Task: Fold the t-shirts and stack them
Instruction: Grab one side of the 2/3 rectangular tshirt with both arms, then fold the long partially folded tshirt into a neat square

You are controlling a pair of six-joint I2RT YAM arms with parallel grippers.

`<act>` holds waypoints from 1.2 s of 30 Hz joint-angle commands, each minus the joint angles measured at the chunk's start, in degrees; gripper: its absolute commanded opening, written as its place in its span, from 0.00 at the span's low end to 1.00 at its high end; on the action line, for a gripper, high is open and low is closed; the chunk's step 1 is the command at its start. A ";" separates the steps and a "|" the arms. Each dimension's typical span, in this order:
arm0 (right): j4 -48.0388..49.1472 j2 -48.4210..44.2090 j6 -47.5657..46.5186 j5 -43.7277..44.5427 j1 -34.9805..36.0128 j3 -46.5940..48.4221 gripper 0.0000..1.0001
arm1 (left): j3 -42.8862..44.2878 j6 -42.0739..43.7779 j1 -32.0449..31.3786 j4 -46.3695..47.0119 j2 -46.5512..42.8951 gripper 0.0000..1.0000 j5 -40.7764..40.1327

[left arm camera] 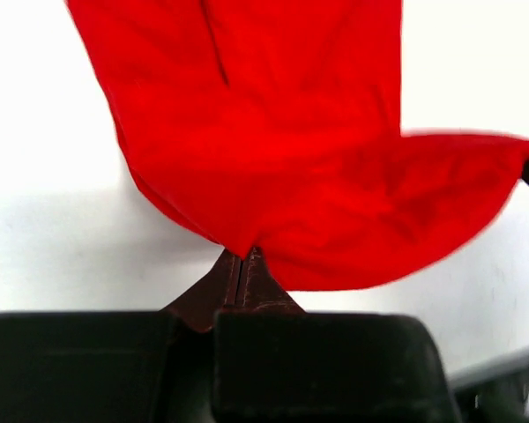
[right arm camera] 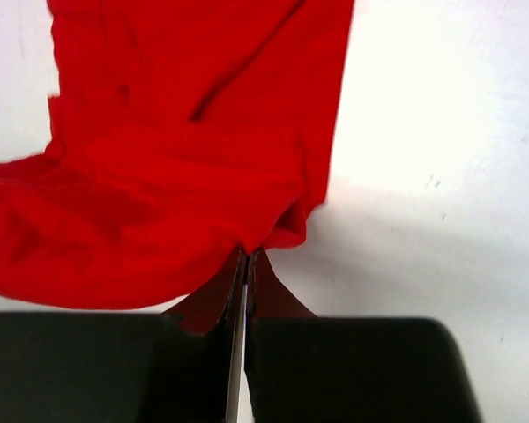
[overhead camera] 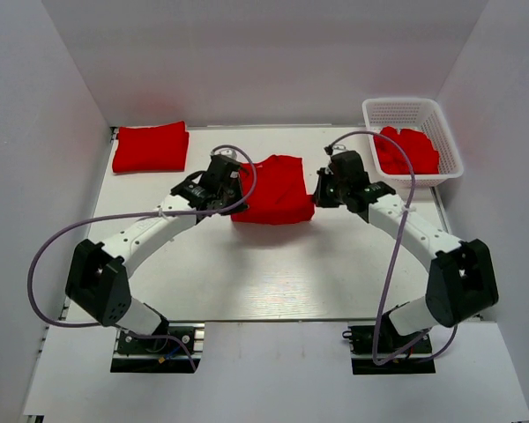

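L tool (left arm camera: 242, 257) and R tool (right arm camera: 247, 256) are each pinched shut on opposite edges of the t-shirt (overhead camera: 273, 189), cloth spanning between them (prob. spread for an even fold) over the surface (overhead camera: 282, 273).

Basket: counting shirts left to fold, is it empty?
No, a red t-shirt lies crumpled inside the white basket.

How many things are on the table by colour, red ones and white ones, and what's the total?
Red t-shirt lots: 3 (the folded pile, the middle t-shirt, the basket heap; the number of shirts in each lot cannot be told)
White basket: 1
Total: 4
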 commanded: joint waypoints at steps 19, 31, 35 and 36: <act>-1.68 23.55 -5.11 3.83 -3.91 30.81 0.00 | 21.21 3.27 10.37 -2.98 17.34 0.00 -8.90; 1.22 34.01 -7.22 2.17 -5.31 41.89 0.00 | 27.37 5.56 14.32 -0.87 25.09 0.00 -5.90; 1.49 37.26 -6.60 2.78 -5.84 44.70 0.00 | 30.43 7.32 14.85 1.50 28.07 0.00 -4.41; 2.01 38.22 -6.69 2.60 -5.84 46.01 0.00 | 31.23 7.93 14.85 1.51 29.64 0.00 -3.89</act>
